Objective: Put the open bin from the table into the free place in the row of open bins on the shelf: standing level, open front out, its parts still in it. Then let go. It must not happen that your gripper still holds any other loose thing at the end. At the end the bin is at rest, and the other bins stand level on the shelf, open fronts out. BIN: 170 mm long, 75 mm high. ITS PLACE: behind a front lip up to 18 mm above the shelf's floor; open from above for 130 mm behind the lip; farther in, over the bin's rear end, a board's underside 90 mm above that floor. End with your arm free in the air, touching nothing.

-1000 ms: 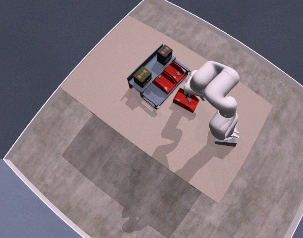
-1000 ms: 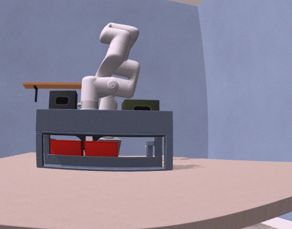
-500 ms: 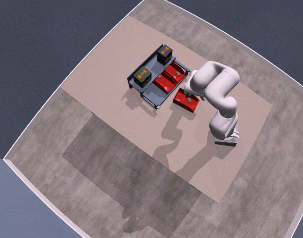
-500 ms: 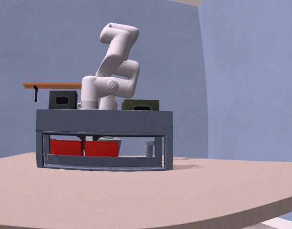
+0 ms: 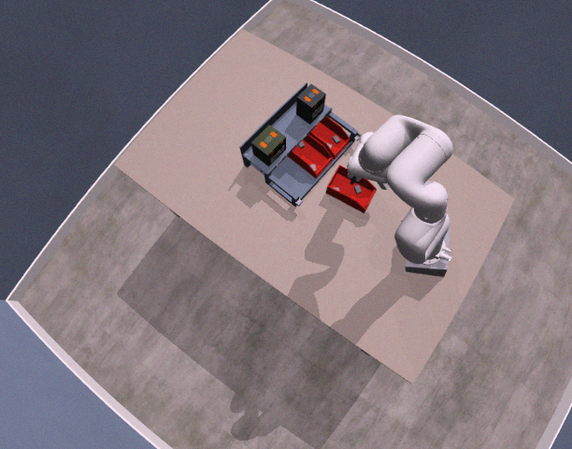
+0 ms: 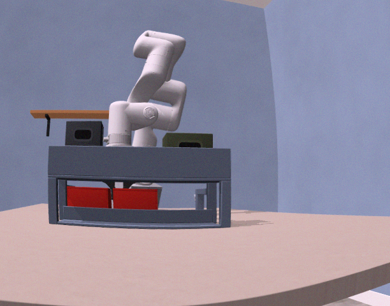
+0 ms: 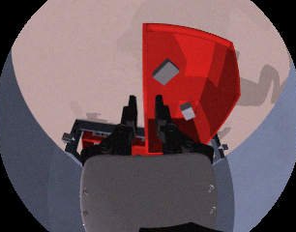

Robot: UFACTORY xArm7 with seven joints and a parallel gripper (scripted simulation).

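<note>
A red open bin [image 5: 351, 189] stands on the table in front of the grey shelf [image 5: 301, 145], holding two small grey parts [image 7: 165, 72] [image 7: 186, 110]. In the wrist view my gripper [image 7: 145, 103] stands astride the bin's [image 7: 190, 84] left side wall near its near end, one finger on each side. A small gap shows between the fingers and the wall, so the gripper is narrowly open. In the overhead view the arm hides the fingers. Two more red bins [image 5: 311, 156] [image 5: 331, 137] stand in the shelf's row. The free place [image 5: 289, 178] is at the row's near end; it also shows in the exterior view [image 6: 181, 197].
A black box [image 5: 310, 103] and an olive box [image 5: 268, 143] sit on the shelf's upper board. The shelf has a front lip and corner posts [image 6: 139, 184]. My base [image 5: 426, 251] stands on the table to the right. An orange wall board [image 6: 70, 114] hangs behind.
</note>
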